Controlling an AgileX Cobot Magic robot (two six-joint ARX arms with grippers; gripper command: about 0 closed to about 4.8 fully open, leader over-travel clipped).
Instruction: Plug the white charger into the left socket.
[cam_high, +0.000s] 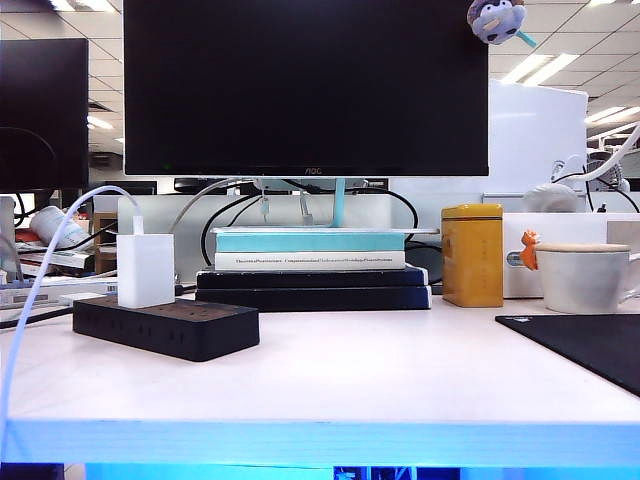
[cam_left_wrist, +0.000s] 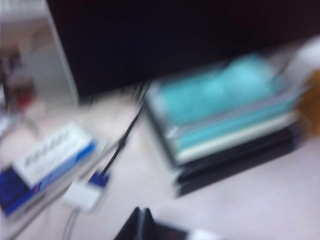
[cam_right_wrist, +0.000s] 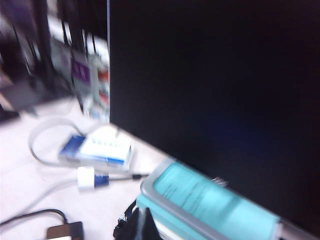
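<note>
Both grippers are out of the exterior view and show only as dark blurred tips at the edge of their wrist views: the left gripper (cam_left_wrist: 142, 225) and the right gripper (cam_right_wrist: 137, 225), each with its jaws together and nothing between them. Below them, the white charger (cam_high: 145, 270) stands upright on the left end of the black power strip (cam_high: 165, 327), seated in the left socket (cam_high: 142, 306), its thin white cable (cam_high: 40, 280) arching up from its top and down over the table's front edge. Behind the strip a stack of books (cam_high: 312, 270) lies under the black monitor (cam_high: 305, 85). To the right stand a yellow tin (cam_high: 472, 255) and a white mug (cam_high: 585, 277), near a black mat (cam_high: 590, 345) on the white table (cam_high: 330, 380).
</note>
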